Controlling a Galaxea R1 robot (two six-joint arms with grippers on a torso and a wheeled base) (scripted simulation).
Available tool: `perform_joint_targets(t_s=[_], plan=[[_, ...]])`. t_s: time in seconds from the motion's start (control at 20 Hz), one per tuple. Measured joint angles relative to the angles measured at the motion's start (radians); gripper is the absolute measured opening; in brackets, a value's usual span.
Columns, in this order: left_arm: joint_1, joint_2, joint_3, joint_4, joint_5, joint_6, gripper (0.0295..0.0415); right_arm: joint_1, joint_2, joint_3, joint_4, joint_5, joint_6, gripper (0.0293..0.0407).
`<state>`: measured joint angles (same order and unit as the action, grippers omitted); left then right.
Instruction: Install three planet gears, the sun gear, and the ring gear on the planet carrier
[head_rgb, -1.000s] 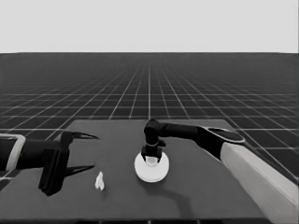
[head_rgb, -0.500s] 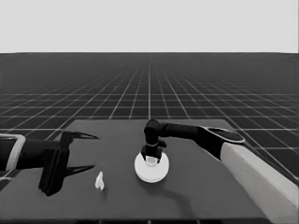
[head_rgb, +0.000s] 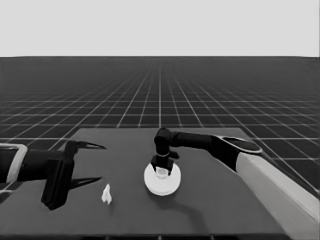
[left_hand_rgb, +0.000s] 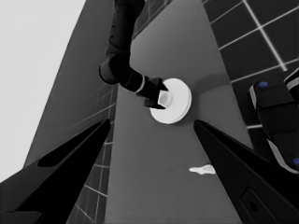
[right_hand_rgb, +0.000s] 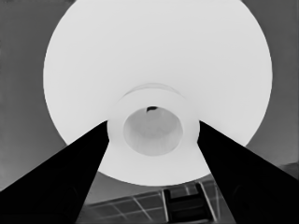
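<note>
Seating the larger round part (head_rgb: 162, 179) looks like the step in hand: it lies mid-table, and no gears or smaller round part show, so judged stacked and hidden beneath. Right gripper (head_rgb: 162, 170) stands over its raised hub (right_hand_rgb: 152, 125), a finger against each side — jaws clamped on the hub. To do it well: keep the part level, press straight down, a slight twist if the teeth bind, then release without dragging it sideways. Left gripper (head_rgb: 85, 164) waits over the table's left end, jaws apart, empty. Thin white piece (head_rgb: 106, 194) lies near it — apart from the stack
</note>
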<state>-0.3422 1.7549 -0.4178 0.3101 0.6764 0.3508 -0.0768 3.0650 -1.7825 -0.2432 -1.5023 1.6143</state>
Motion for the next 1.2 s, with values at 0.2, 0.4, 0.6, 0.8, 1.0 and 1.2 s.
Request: perform_joint_targets(t_s=[0.2, 0.4, 0.6, 0.8, 1.0, 1.2], plan=[[0.000, 0.000, 0.000, 0.000, 0.000, 0.000, 0.0385, 0.000, 0.000, 0.000, 0.000, 0.000, 0.035, 0.0349], [0.000, 0.000, 0.000, 0.000, 0.000, 0.000, 0.0385, 0.000, 0.000, 0.000, 0.000, 0.000, 0.070, 0.0349], [0.000, 0.000, 0.000, 0.000, 0.000, 0.000, 0.0385, 0.000, 0.000, 0.000, 0.000, 0.000, 0.105, 0.0349], [0.000, 0.000, 0.000, 0.000, 0.000, 0.000, 0.0385, 0.000, 0.000, 0.000, 0.000, 0.000, 0.140, 0.0349], [0.000, 0.000, 0.000, 0.000, 0.000, 0.000, 0.0385, 0.000, 0.000, 0.000, 0.000, 0.000, 0.175, 0.0349], [0.000, 0.000, 0.000, 0.000, 0.000, 0.000, 0.0385, 0.001, 0.000, 0.000, 0.000, 0.000, 0.200, 0.0381]])
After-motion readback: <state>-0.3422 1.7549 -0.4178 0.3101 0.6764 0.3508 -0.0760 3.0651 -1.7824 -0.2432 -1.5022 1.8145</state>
